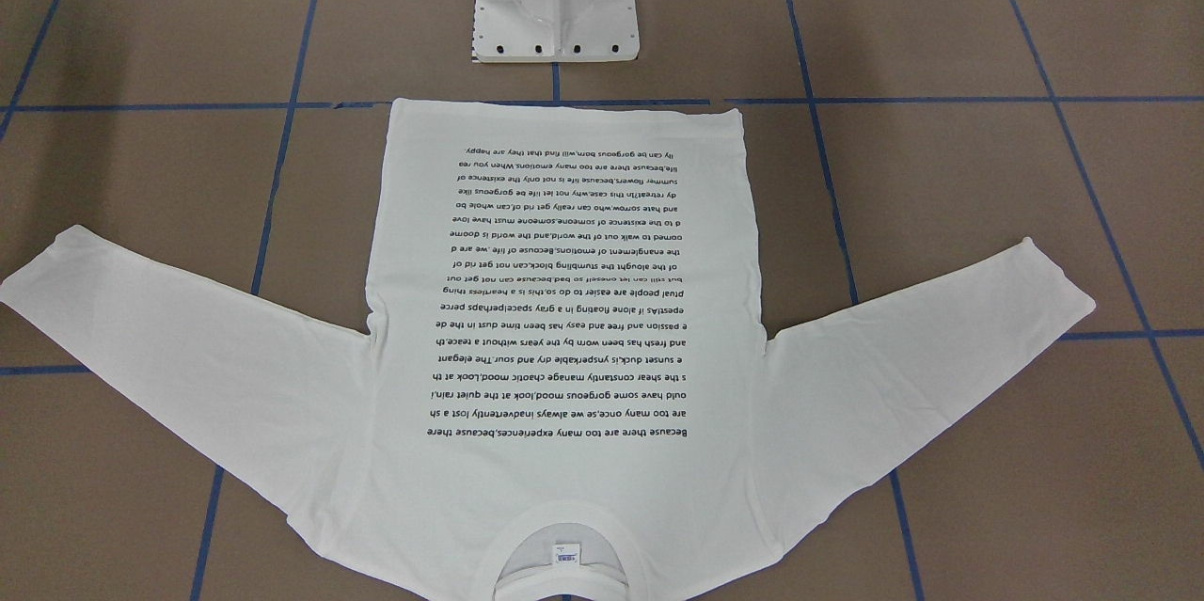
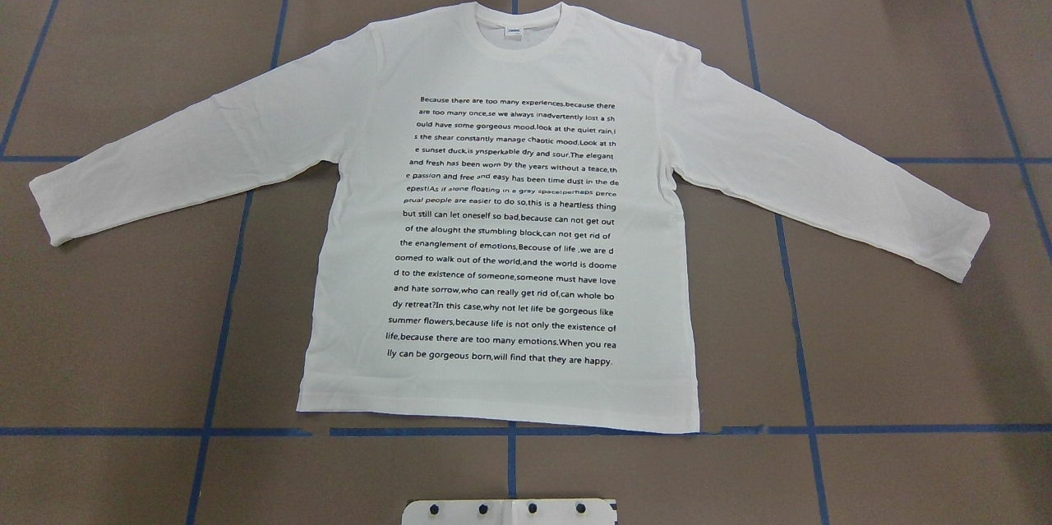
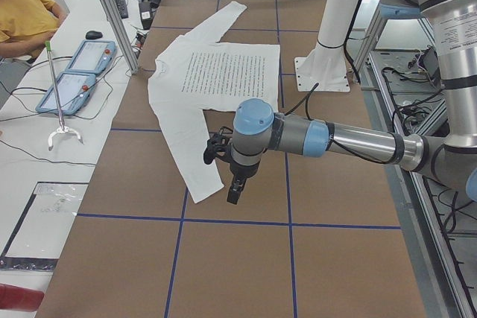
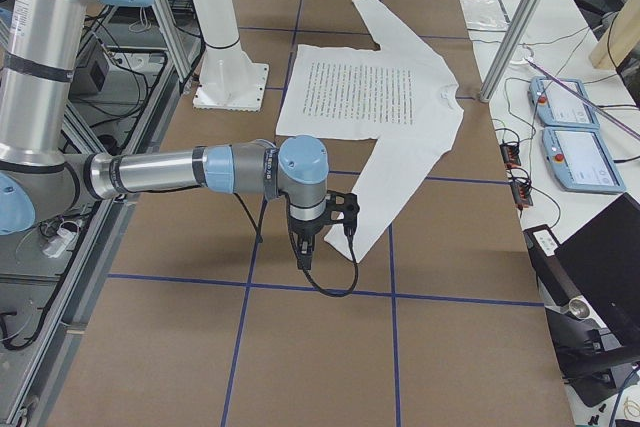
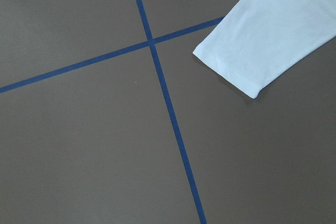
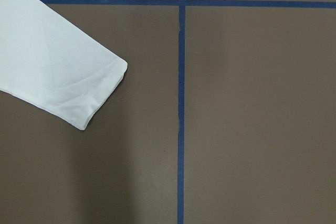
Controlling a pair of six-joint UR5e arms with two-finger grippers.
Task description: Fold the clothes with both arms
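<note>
Left arm (image 3: 350, 143), nearest in the left-end view, reaches out level over the table (image 3: 246, 258) with its wrist turned down. The left gripper (image 3: 233, 193) hangs above the brown surface just beside the left-side cuff (image 3: 201, 195), clear of the cloth. Whether its jaws are open or closed cannot be told from this view. Right arm (image 4: 170, 169) is posed alike at the opposite end. The right gripper (image 4: 303, 250) points down near the right-side cuff (image 4: 362, 247), apart from it, and its jaw opening likewise cannot be told. Nothing is seen held in either gripper. Shirt (image 2: 501, 262) lies flat and fully spread at the table's centre, printed side up. The collar (image 2: 518, 24) is toward the edge far from the robot. The hem (image 2: 493, 414) runs along a blue tape line (image 2: 164, 431), just short of the white base (image 2: 509, 511) and apart from it. Black text (image 2: 509, 229) covers the chest in many lines. Left-side sleeve (image 2: 189, 155) and right-side sleeve (image 2: 830, 180) both spread outward and slant back toward the robot, lying smooth. Each wrist view looks straight down on its own cuff, which rests near a tape crossing. In the left wrist view one tape line passes under the sleeve. A person in a yellow top (image 3: 22, 13) sits at the side bench near two pendants (image 3: 78, 72).
</note>
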